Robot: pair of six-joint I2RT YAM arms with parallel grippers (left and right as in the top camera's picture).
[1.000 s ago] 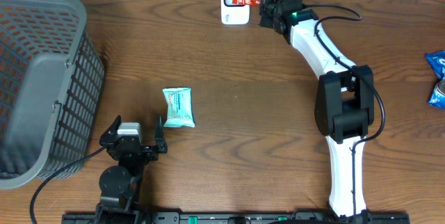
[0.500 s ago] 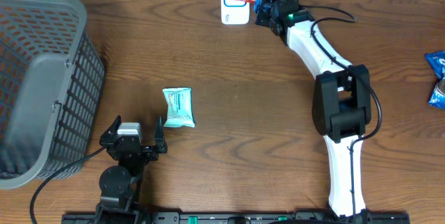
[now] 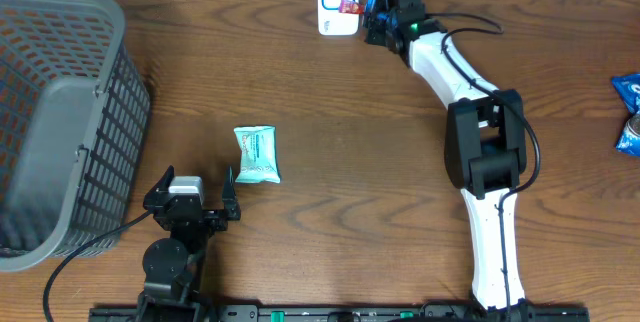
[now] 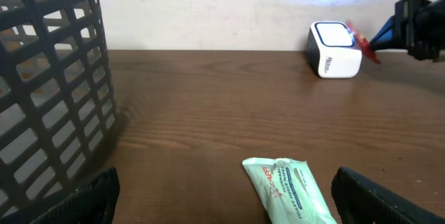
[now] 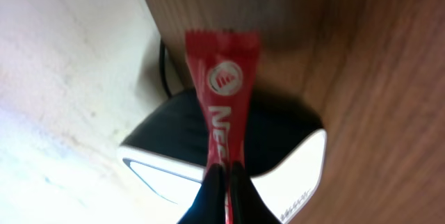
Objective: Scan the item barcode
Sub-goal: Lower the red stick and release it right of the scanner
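Table: a brown wood-grain table top [image 3: 350, 162] was seen in all three views.
Scanner: a small white box-shaped barcode scanner [image 3: 337, 2] with a dark window was noted at the far edge of the table, against the pale wall.
Task item: a narrow red foil sachet [image 5: 221, 106] with white lettering and a round white logo was seen off the table, raised beside the scanner. In the overhead view it overlapped the scanner's right edge. In the right wrist view it lay lengthwise across the dark window. Whether it touched the scanner could not be told.
Right gripper: the right gripper [image 5: 222, 182] was reached out to the far edge of the table. Its fingers were pressed together, with one end of the red sachet pinched between the tips.
Left gripper: the left gripper [image 3: 195, 187] was parked raised at the near edge of the table. Its black fingers [image 4: 87, 200] were spread wide, and nothing was held between them.
Second packet: a mint-green soft plastic packet [image 3: 256, 153] was seen lying flat on the table, just ahead of the left gripper and apart from its fingers.
Basket: a grey plastic lattice basket [image 3: 100, 152] was noted on the left side of the table.
Right edge: blue glossy packets [image 3: 629, 89] were partly cut off by the frame there.
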